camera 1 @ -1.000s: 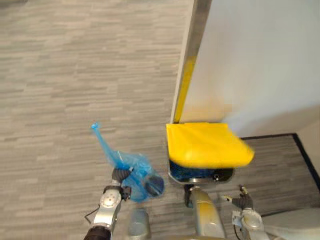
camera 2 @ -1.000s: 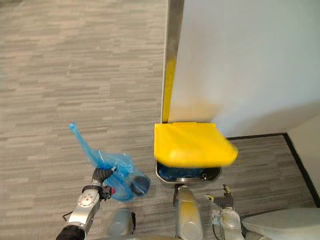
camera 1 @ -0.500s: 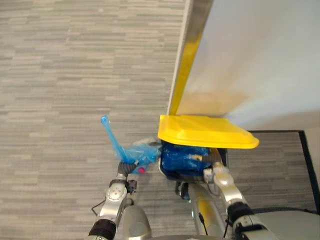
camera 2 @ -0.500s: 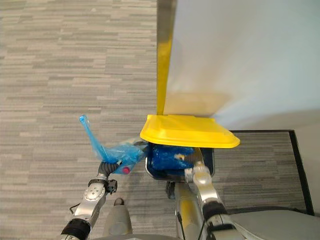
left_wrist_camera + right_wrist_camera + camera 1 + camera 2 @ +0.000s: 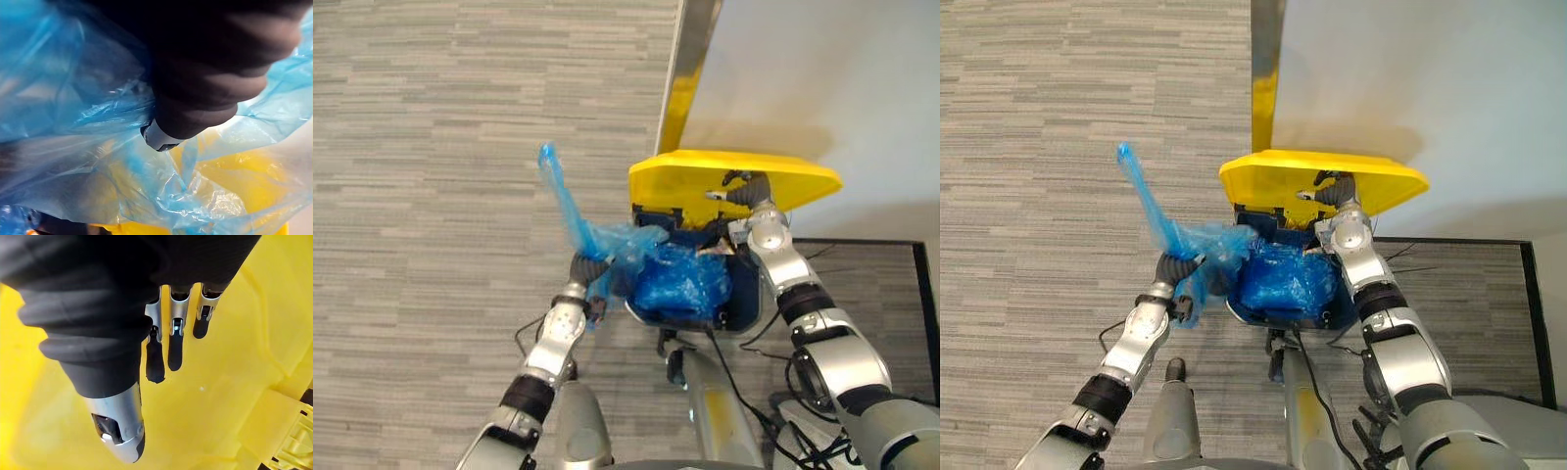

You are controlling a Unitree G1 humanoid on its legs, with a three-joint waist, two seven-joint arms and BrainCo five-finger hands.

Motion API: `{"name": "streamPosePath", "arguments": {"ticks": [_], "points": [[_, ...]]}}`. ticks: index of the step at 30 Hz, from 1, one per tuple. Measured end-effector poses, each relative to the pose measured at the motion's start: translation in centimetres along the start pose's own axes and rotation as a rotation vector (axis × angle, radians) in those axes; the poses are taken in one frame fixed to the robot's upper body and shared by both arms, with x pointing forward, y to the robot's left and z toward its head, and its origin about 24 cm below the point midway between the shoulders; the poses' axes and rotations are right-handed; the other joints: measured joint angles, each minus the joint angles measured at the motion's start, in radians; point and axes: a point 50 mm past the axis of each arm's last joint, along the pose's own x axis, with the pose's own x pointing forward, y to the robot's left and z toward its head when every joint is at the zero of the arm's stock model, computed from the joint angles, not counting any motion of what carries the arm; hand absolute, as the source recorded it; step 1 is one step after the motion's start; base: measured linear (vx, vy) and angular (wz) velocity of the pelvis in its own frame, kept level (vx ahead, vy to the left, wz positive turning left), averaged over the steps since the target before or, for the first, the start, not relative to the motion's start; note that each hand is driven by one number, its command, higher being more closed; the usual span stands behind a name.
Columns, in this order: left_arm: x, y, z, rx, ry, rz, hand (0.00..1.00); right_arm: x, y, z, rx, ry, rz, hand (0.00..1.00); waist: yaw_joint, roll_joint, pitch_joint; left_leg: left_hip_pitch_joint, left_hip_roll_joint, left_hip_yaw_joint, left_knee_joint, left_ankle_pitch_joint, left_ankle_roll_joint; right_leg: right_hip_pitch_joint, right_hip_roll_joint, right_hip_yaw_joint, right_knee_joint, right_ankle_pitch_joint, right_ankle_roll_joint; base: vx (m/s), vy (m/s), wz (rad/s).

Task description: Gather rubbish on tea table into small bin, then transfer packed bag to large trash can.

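No legible text, label or number anywhere (neither on the yellow lid point(image 5: 734, 181) nor on the blue bag point(image 5: 607, 240))

Lighting bright and even, from overhead. Raised yellow lid point(image 5: 671, 186) throws a soft shadow on the white wall point(image 5: 832, 59). Blue bag point(image 5: 63, 98) translucent, slight glints.

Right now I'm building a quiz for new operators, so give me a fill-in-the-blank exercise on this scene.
1. The right hand props up the ____ lid of the trash can.
2. The left hand is shut on a ____ plastic bag.
3. The right hand's fingers lie ____, not curled, against the lid.

Missing words: yellow; blue; straight
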Motion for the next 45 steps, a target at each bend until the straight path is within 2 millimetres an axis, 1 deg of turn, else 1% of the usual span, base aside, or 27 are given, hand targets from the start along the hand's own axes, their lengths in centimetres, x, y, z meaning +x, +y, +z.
{"name": "streamPosePath", "arguments": {"ticks": [1,2,3,4,6,7,9,11,13,15,16,18,20,22,23,25,27,29,33,35,37,38,39,40,43,45], "points": [[0.2,-0.5,0.4,-0.005,-0.017,-0.023,1.00,0.1,-0.1,0.3,0.004,-0.006,-0.002,0.00,-0.004,0.001,0.004,-0.004,0.000,-0.002,0.006,0.000,0.001,0.001,0.000,-0.001,-0.001,0.001,0.000,-0.04,0.039,0.05],[0.4,-2.0,1.5,-0.013,-0.061,-0.086,1.00,0.4,-0.1,0.8,0.018,-0.018,-0.003,0.00,-0.015,0.001,0.010,-0.013,-0.001,-0.003,0.019,-0.003,0.003,0.002,-0.002,-0.002,-0.002,0.005,-0.002,-0.01,0.042,0.03],[0.6,-2.7,1.9,-0.018,-0.079,-0.111,1.00,0.5,-0.2,0.9,0.016,-0.021,-0.005,0.00,-0.015,0.002,0.013,-0.013,-0.002,-0.002,0.023,-0.003,0.004,0.004,-0.003,-0.002,-0.002,0.006,-0.002,0.00,0.057,0.04],[0.9,-4.0,2.8,-0.027,-0.116,-0.156,1.00,0.5,-0.3,0.8,0.010,-0.018,-0.005,0.00,-0.016,0.002,0.017,-0.012,-0.003,0.000,0.027,-0.004,0.005,0.008,-0.005,-0.002,-0.001,0.008,-0.005,0.01,0.040,0.04],[1.4,-5.6,4.6,-0.050,-0.185,-0.204,1.00,0.7,-0.2,1.0,0.001,-0.018,0.001,0.00,-0.018,0.002,0.028,-0.003,-0.004,0.001,0.027,-0.004,0.005,0.018,-0.007,-0.002,0.000,0.015,-0.016,0.01,0.038,0.05],[1.6,-5.9,5.1,-0.054,-0.207,-0.215,1.00,0.8,-0.3,1.2,-0.001,-0.024,0.000,0.00,-0.018,0.001,0.037,0.002,-0.004,0.002,0.026,-0.004,0.005,0.021,-0.007,-0.001,0.001,0.015,-0.016,-0.01,0.031,0.01],[2.5,-6.5,6.9,-0.065,-0.272,-0.227,1.00,1.5,-0.6,2.8,0.001,-0.067,-0.008,0.00,-0.025,0.001,0.073,0.005,-0.010,0.005,0.027,-0.004,0.005,0.021,-0.010,0.004,0.001,0.011,-0.011,-0.03,0.004,-0.02],[2.9,-6.7,7.4,-0.056,-0.291,-0.235,1.00,1.9,-0.6,4.1,-0.003,-0.102,0.000,0.00,-0.038,0.000,0.098,0.005,-0.012,0.007,0.027,-0.004,0.006,0.018,-0.010,0.008,0.000,0.012,-0.011,-0.06,-0.001,-0.05],[3.2,-7.0,7.0,-0.042,-0.270,-0.234,1.00,2.1,-0.4,4.7,-0.009,-0.122,0.015,0.00,-0.042,0.000,0.102,0.000,-0.012,0.017,0.023,-0.004,0.006,0.004,-0.007,0.017,0.000,0.013,-0.011,-0.03,-0.003,-0.13],[4.3,-7.2,5.4,0.005,-0.188,-0.231,1.00,2.3,-0.5,5.2,-0.005,-0.137,0.018,0.00,-0.051,0.000,0.104,-0.026,-0.016,0.023,0.022,-0.003,0.006,-0.028,-0.007,0.025,0.000,0.022,-0.010,-0.01,-0.002,-0.14],[4.7,-7.1,5.0,0.021,-0.162,-0.224,1.00,2.4,-0.6,5.5,0.002,-0.143,0.016,0.00,-0.055,0.000,0.104,-0.037,-0.017,0.024,0.022,-0.003,0.006,-0.040,-0.007,0.027,0.000,0.023,-0.009,0.00,0.003,-0.08],[5.8,-6.4,3.5,0.084,-0.075,-0.193,1.00,2.8,-1.0,6.7,0.007,-0.174,0.006,0.00,-0.068,-0.001,0.124,-0.065,-0.018,0.035,0.025,-0.003,0.006,-0.073,-0.007,0.036,0.000,0.030,-0.008,0.01,0.005,-0.15],[6.7,-5.6,2.3,0.137,0.013,-0.158,1.00,3.1,-1.5,7.5,-0.006,-0.196,-0.005,0.00,-0.070,-0.001,0.141,-0.093,-0.019,0.048,0.025,-0.001,0.003,-0.111,-0.004,0.046,0.004,0.037,-0.011,0.04,0.003,-0.20],[7.1,-5.4,1.9,0.160,0.052,-0.144,1.00,3.2,-1.8,8.0,-0.015,-0.212,-0.009,0.00,-0.073,-0.001,0.158,-0.112,-0.018,0.052,0.027,0.000,0.002,-0.133,-0.003,0.047,0.006,0.045,-0.024,0.04,0.003,-0.12],[7.4,-5.4,1.7,0.170,0.075,-0.134,0.00,3.2,-1.8,8.3,-0.010,-0.224,-0.009,0.00,-0.075,-0.002,0.159,-0.136,-0.017,0.058,0.037,-0.001,0.002,-0.161,-0.005,0.049,0.014,0.047,-0.027,0.06,0.010,-0.14],[7.7,-5.6,1.8,0.176,0.093,-0.123,0.00,2.9,-1.6,9.6,0.013,-0.277,-0.006,0.00,-0.079,-0.003,0.163,-0.184,-0.011,0.087,0.096,-0.011,0.002,-0.205,-0.007,0.054,0.027,0.049,-0.029,0.04,0.019,-0.18],[8.0,-5.3,1.6,0.149,0.129,-0.069,0.00,2.5,-1.2,11.3,0.070,-0.341,0.000,0.00,-0.090,-0.006,0.170,-0.266,0.015,0.133,0.217,-0.053,0.010,-0.254,-0.002,0.061,0.059,0.049,-0.030,-0.01,0.047,-0.27],[7.9,-5.3,1.4,0.146,0.156,-0.051,0.00,2.3,-0.4,11.9,0.113,-0.355,0.003,0.00,-0.101,-0.009,0.176,-0.280,0.019,0.148,0.236,-0.073,0.013,-0.265,-0.005,0.073,0.069,0.049,-0.030,-0.03,0.055,-0.13],[6.9,-5.2,-0.2,0.126,0.217,-0.023,0.00,1.8,1.1,12.7,0.167,-0.370,0.025,0.00,-0.094,-0.010,0.176,-0.275,0.020,0.164,0.247,-0.080,0.008,-0.265,-0.006,0.084,0.066,0.047,-0.026,-0.01,0.034,-0.07],[6.4,-5.1,-0.9,0.116,0.250,-0.011,0.00,1.5,1.9,13.3,0.183,-0.392,0.048,0.00,-0.094,-0.010,0.176,-0.277,0.037,0.184,0.284,-0.091,0.014,-0.265,0.003,0.087,0.072,0.046,-0.026,0.00,0.013,-0.17],[6.3,-5.5,-0.9,0.115,0.250,-0.016,0.00,1.0,2.1,13.8,0.188,-0.426,0.058,0.00,-0.094,-0.012,0.174,-0.273,0.036,0.199,0.285,-0.101,0.023,-0.265,0.004,0.103,0.077,0.047,-0.025,-0.01,0.035,-0.14],[6.3,-5.5,-0.9,0.127,0.246,-0.020,0.00,0.6,2.4,14.1,0.198,-0.447,0.066,0.00,-0.096,-0.016,0.172,-0.263,0.033,0.209,0.273,-0.100,0.023,-0.264,-0.005,0.109,0.077,0.049,-0.022,0.00,0.044,0.05],[6.3,-5.5,-0.9,0.142,0.244,-0.022,0.00,0.1,2.6,14.1,0.207,-0.462,0.071,0.00,-0.100,-0.016,0.171,-0.256,0.033,0.219,0.265,-0.097,0.017,-0.261,-0.011,0.108,0.077,0.050,-0.024,0.01,0.041,0.06],[6.3,-5.5,-0.8,0.152,0.240,-0.023,0.00,-0.1,2.6,14.1,0.209,-0.468,0.072,0.00,-0.097,-0.016,0.171,-0.253,0.034,0.220,0.268,-0.097,0.017,-0.259,-0.010,0.107,0.079,0.051,-0.025,0.03,0.028,0.04],[6.5,-5.4,-0.3,0.170,0.218,-0.017,0.00,-0.9,2.8,12.9,0.214,-0.461,0.080,0.00,-0.093,-0.016,0.171,-0.234,0.029,0.221,0.282,-0.097,0.017,-0.234,-0.023,0.098,0.088,0.050,-0.025,0.03,0.050,0.10],[6.4,-5.4,-0.4,0.179,0.219,-0.017,0.00,-1.6,3.2,10.7,0.183,-0.415,0.085,0.00,-0.095,-0.020,0.168,-0.185,0.015,0.221,0.280,-0.098,0.024,-0.176,-0.043,0.097,0.094,0.043,-0.023,0.01,0.099,0.23]]}}
